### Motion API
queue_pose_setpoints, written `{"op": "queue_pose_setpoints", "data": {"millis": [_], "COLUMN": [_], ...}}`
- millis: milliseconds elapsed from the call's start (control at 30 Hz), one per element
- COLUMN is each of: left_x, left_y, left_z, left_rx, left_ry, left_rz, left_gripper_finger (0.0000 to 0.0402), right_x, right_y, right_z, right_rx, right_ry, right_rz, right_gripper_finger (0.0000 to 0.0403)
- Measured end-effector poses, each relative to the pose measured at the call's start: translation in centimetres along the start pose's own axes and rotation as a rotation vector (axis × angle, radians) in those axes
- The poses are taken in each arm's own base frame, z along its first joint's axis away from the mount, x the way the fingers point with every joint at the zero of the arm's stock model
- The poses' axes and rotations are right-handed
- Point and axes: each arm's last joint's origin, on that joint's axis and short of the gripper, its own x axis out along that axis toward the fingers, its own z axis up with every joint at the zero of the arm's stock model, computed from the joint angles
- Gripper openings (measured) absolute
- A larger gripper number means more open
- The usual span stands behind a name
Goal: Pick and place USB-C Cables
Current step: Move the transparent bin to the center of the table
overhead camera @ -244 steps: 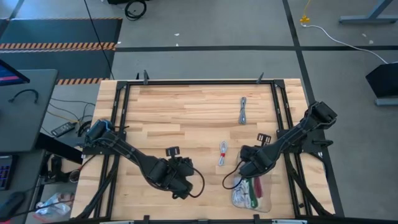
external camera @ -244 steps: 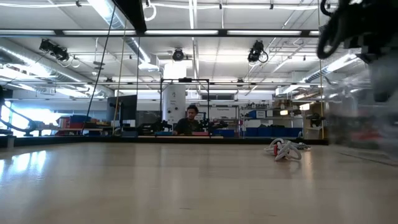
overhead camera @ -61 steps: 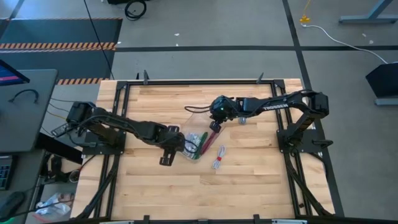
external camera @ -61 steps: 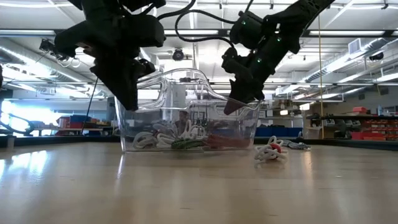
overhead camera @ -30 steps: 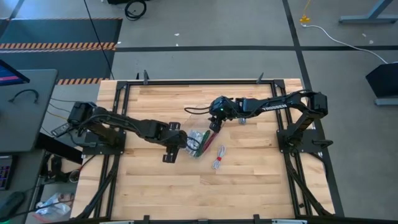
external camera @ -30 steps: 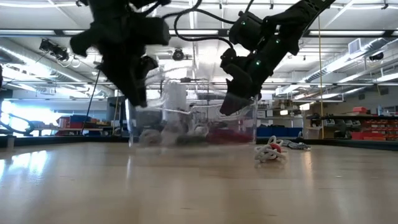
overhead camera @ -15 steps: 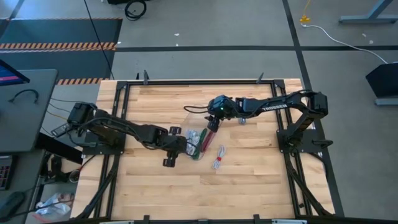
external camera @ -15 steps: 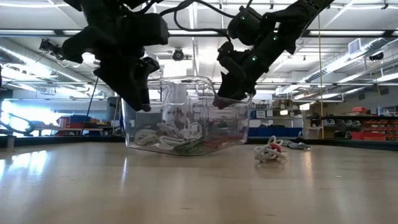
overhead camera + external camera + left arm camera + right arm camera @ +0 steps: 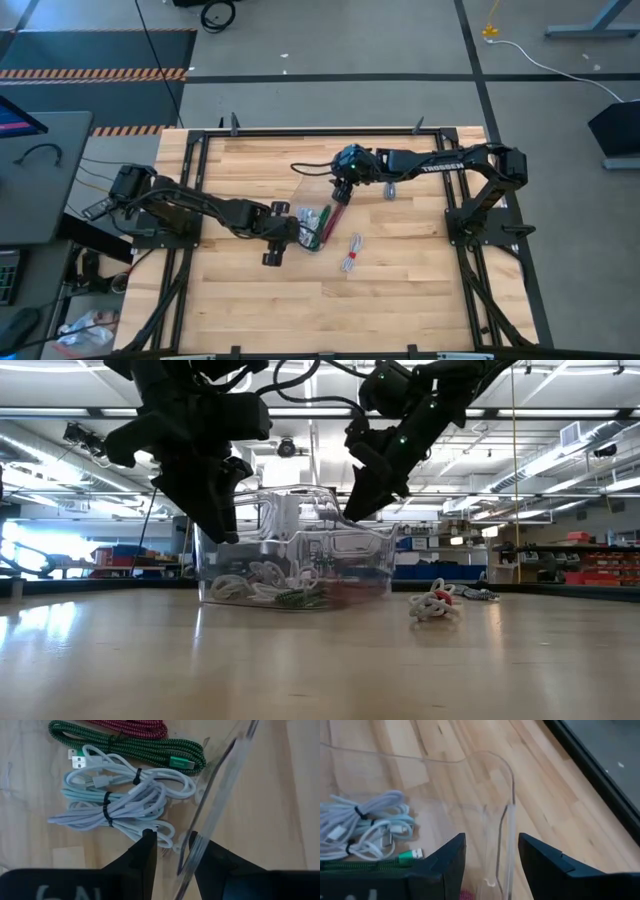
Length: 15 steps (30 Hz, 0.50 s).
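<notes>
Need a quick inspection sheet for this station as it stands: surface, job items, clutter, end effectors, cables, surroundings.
Surface: pale wooden table in a black frame.
Job's things: clear plastic tray holding coiled white cable bundles, a green braided cable and a red one; white cable bundle with red tie and grey cable bundle lie loose on the wood.
Clutter: nothing seen.
End effectors: left end effector part open astride the tray's wall; right end effector straddles the opposite wall, grip not clear.
Cables: robot wiring loops near the right arm.
Surroundings: grey floor, hazard-striped mat, workshop shelving behind.
</notes>
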Motion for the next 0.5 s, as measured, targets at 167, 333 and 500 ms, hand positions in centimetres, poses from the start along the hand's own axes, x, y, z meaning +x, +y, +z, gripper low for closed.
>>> {"op": "queue_pose_setpoints", "data": {"millis": [167, 333, 500], "left_x": [0.0, 0.0, -0.4], "left_y": [0.0, -0.1, -0.1], "left_z": [0.0, 0.0, 0.4], "left_rx": [0.000, -0.014, -0.010], "left_ry": [0.000, -0.005, -0.050], "left_rz": [-0.003, -0.006, -0.011], "left_gripper_finger": [0.0118, 0.0118, 0.0118], "right_x": [0.1, 0.2, 0.2], "right_y": [-0.9, -1.6, -1.6], "right_z": [-0.2, -0.2, -0.2], "right_rx": [0.011, 0.020, 0.020], "right_ry": [0.026, 0.028, 0.029], "right_rz": [-0.044, -0.059, -0.041], "right_gripper_finger": [0.0187, 0.0187, 0.0187]}}
